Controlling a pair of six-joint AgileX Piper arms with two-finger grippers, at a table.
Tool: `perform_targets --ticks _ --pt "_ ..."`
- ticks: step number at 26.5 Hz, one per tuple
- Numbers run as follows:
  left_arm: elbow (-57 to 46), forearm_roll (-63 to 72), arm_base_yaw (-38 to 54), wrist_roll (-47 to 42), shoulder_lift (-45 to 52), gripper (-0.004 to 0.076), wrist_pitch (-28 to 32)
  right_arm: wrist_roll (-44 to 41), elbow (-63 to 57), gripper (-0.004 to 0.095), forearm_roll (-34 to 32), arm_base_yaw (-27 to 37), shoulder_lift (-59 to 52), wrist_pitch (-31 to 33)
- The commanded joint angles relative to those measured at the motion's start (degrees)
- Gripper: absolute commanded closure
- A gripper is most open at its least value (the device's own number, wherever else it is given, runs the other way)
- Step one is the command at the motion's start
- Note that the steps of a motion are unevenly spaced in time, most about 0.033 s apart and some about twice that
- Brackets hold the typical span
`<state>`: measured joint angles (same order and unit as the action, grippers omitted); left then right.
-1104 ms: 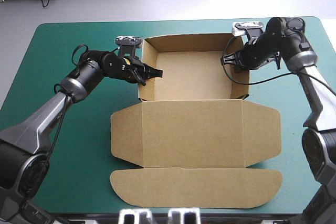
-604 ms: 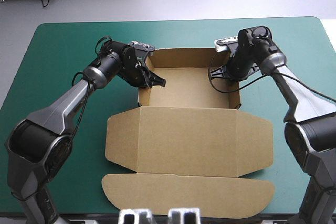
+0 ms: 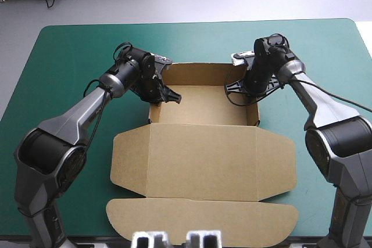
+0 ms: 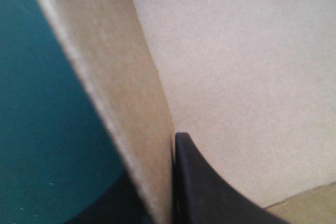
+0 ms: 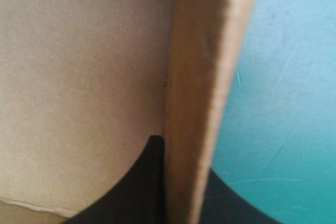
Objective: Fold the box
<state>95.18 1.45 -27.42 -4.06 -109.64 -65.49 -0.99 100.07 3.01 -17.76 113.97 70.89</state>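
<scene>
**A:** Left side, what's it got?
**B:** I read the left gripper [image 3: 167, 94] as nearly closed, pinching the left side wall [image 3: 152, 111] of the box [image 3: 174, 149]. One black finger [image 4: 197, 187] is inside the tray and the other is outside, over the teal-green cover [image 4: 37, 103]. The board is clamped between them.
**A:** Right?
**B:** Mirror image. The right gripper [image 3: 243, 87] is all but closed on the right side wall [image 3: 256, 110], with the inner finger [image 5: 139, 182] on the tray side and the outer one on the cover side.
**A:** Box orientation?
**B:** The tray [image 3: 200, 100] sits mid-table, toward the far edge. It's open upward, long axis parallel to that edge. The lid [image 3: 232, 166] lies flat from the tray's near wall out toward me. Its rounded front flap [image 3: 203, 220] is at the table's near edge.
**A:** Arm poses?
**B:** The left arm [image 3: 75, 120] comes in from near-left, forearm angled far-right, wrist bent down onto its wall. The right arm [image 3: 319, 105] comes from near-right, forearm angled far-left, wrist curled down the same way. Both grips sit on the far half of the side walls.
</scene>
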Motion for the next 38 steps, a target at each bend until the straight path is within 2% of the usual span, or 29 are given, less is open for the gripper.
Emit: perform_targets --ticks 1,2,4,5,6,7,9,16,20,31,35,38 --pt "2.1 2.4 -1.3 3.3 2.9 0.0716 -1.4 2.6 1.7 0.0917 -0.2 -0.7 -2.9 -0.8" --pt "2.1 2.4 -1.3 3.3 2.9 0.0655 -1.2 4.2 1.7 0.0872 -0.2 -0.7 -2.9 0.4" --pt "2.1 2.3 -1.2 3.3 2.9 0.0515 -1.0 4.9 1.7 0.0712 0.0 -0.7 -2.9 0.6" --pt "2.1 2.0 -0.8 3.3 2.9 0.0400 -1.8 4.9 1.7 0.0541 1.1 -0.7 -2.9 0.6" --pt "2.1 1.9 -0.5 3.2 2.9 0.0336 -2.6 4.8 1.7 0.0447 1.4 -0.7 -2.9 0.6" --pt "2.1 1.8 0.7 3.0 2.9 0.0238 -4.3 4.0 1.7 0.0285 1.6 -0.7 -2.9 0.6" --pt "2.1 2.7 2.6 2.8 2.9 0.0199 -6.0 3.3 1.7 0.0120 1.5 -0.7 -2.9 0.6" --pt "3.5 10.3 5.0 5.3 4.5 0.0199 -5.0 2.9 2.1 0.0093 0.6 -0.7 -4.6 0.6" --pt "6.3 11.6 5.0 6.2 4.8 0.0199 -8.0 3.0 3.5 0.0095 0.6 -0.7 -6.6 0.6" --pt "13.8 13.3 5.0 7.5 9.2 0.0211 -8.1 5.1 4.6 0.0099 -0.1 -0.7 -15.8 0.6" --pt "15.2 8.7 5.0 7.6 15.2 0.0280 -8.2 6.6 4.6 0.0099 -0.3 -0.7 -19.4 0.6" --pt "14.5 3.3 5.0 9.1 20.7 0.0423 -8.2 6.9 4.6 0.0099 -0.3 -0.7 -21.2 0.6"
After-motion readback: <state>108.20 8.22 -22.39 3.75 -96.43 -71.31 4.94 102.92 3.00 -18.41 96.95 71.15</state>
